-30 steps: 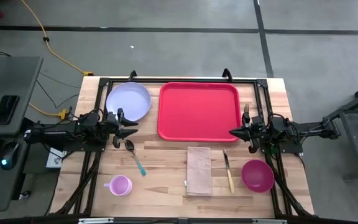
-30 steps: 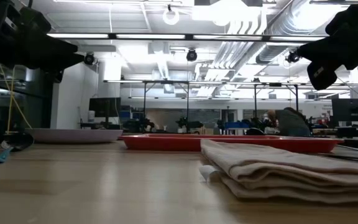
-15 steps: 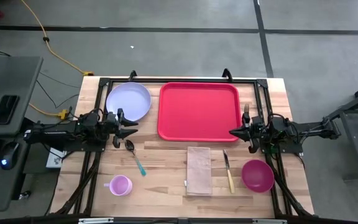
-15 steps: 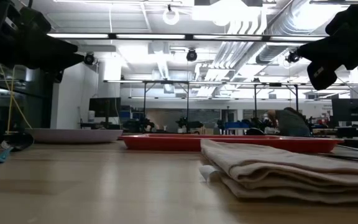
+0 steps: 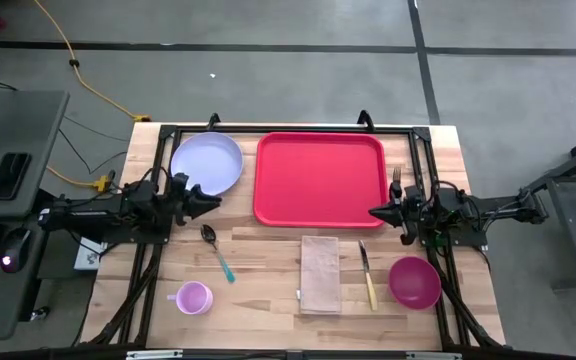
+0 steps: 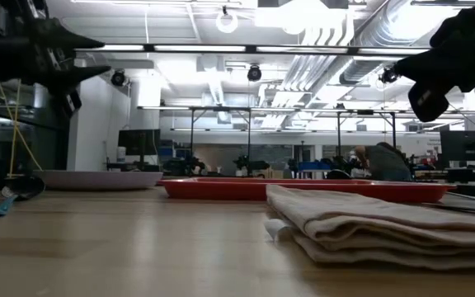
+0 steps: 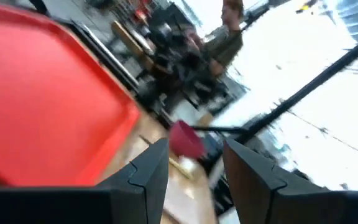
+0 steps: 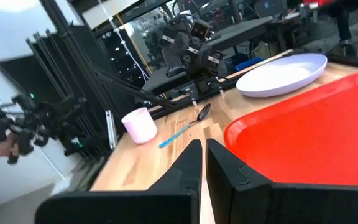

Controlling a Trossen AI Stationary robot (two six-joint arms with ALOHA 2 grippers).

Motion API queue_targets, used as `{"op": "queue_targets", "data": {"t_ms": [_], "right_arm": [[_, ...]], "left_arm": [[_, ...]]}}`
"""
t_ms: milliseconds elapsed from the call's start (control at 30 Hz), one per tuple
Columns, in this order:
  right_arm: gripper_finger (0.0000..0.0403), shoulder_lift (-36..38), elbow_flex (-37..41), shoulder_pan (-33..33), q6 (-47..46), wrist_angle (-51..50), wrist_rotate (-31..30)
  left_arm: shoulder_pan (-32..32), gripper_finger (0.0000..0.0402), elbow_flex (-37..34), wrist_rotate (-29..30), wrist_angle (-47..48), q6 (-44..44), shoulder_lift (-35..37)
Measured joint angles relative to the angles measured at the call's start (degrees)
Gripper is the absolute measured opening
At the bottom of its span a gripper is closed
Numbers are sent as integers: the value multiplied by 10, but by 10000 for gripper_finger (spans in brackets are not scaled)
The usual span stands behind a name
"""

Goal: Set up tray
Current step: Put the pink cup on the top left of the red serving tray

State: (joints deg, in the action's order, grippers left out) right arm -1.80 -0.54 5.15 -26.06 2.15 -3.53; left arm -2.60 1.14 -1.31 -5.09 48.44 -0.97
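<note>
the wooden surface (image 5: 268,285) carries everything, and the largest thing on it is the tray (image 5: 320,179), bright red and bare, lying flat at the far middle between the two arms. just beside its left edge sits a pale lavender plate (image 5: 207,163), and near the front, below the tray, a folded tan napkin (image 5: 320,273) lies apart from it. a magenta bowl (image 5: 414,282) stands at the front right, with a wooden-handled knife (image 5: 367,276) between it and the napkin. a pink cup (image 5: 193,298) stands at the front left, and a spoon with a blue handle (image 5: 216,249) lies between the cup and the plate. a fork (image 5: 396,180) lies just off the tray's right edge. the left tool (image 5: 206,202) hangs above the surface just by the plate's near rim, its fingers (image 7: 146,171) parted with nothing between them. the right tool (image 5: 375,212) hovers at the tray's right front corner, fingers (image 8: 188,163) pressed together and holding nothing.
</note>
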Motion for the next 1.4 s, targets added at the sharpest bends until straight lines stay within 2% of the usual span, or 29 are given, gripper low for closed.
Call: {"op": "queue_targets", "data": {"t_ms": [200,433,700,1000,1200,1400], "right_arm": [[0,0,0,0,-11,3,-1],[0,0,0,0,-24,6,0],[0,0,0,0,-70,7,0],[0,0,0,0,-71,7,1],[0,0,0,0,-70,7,1],[0,0,0,0,-70,7,1]], "left_arm": [[0,184,54,-104,-1,6,0],[0,184,135,-157,82,1,-30],[0,184,251,-225,193,24,-161],[7,184,392,-344,311,61,-351],[78,184,490,-336,427,59,-461],[184,184,578,-223,557,86,-537]]}}
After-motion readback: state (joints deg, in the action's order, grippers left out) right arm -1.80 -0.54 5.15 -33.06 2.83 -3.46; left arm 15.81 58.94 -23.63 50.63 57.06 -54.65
